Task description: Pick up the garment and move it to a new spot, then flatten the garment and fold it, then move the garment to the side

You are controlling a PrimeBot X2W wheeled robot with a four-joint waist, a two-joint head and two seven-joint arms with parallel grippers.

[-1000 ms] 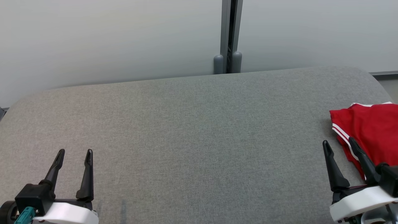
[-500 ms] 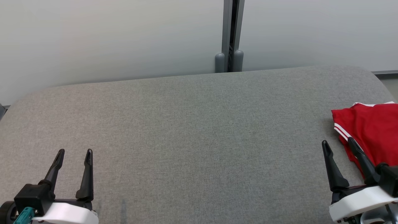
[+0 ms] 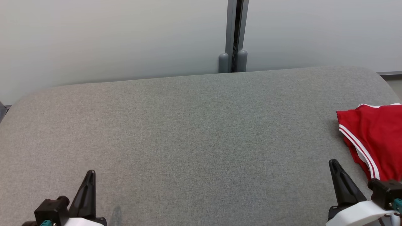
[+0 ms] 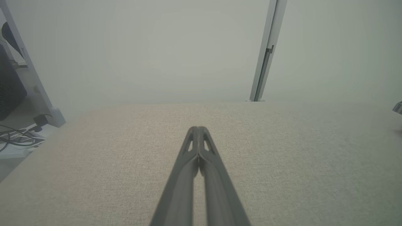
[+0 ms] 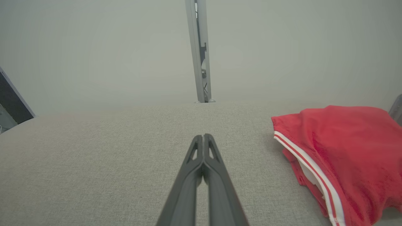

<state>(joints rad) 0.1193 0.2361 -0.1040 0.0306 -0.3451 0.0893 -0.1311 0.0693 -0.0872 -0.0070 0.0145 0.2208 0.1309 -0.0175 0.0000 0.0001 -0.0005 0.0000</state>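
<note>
The garment (image 3: 378, 138) is red with white stripes and lies folded at the right edge of the grey padded table (image 3: 194, 131); in the right wrist view the garment (image 5: 342, 153) sits to the right of my fingers. My right gripper (image 3: 333, 163) is shut and empty, low at the table's near right, just left of the garment and apart from it. Its tips (image 5: 202, 137) meet over bare fabric. At the near left my left gripper (image 3: 90, 173) is shut too, with its tips (image 4: 198, 128) pressed together over the table and nothing held.
A pale wall with a grey vertical post (image 3: 234, 34) stands behind the table. Off the table's left end, the left wrist view has a white frame leg (image 4: 34, 91) and cables (image 4: 15, 138) on a white surface. The table (image 4: 282, 150) stretches wide and flat.
Both grippers have shut from wide open and drawn back toward the near edge. The garment lies where it was.
</note>
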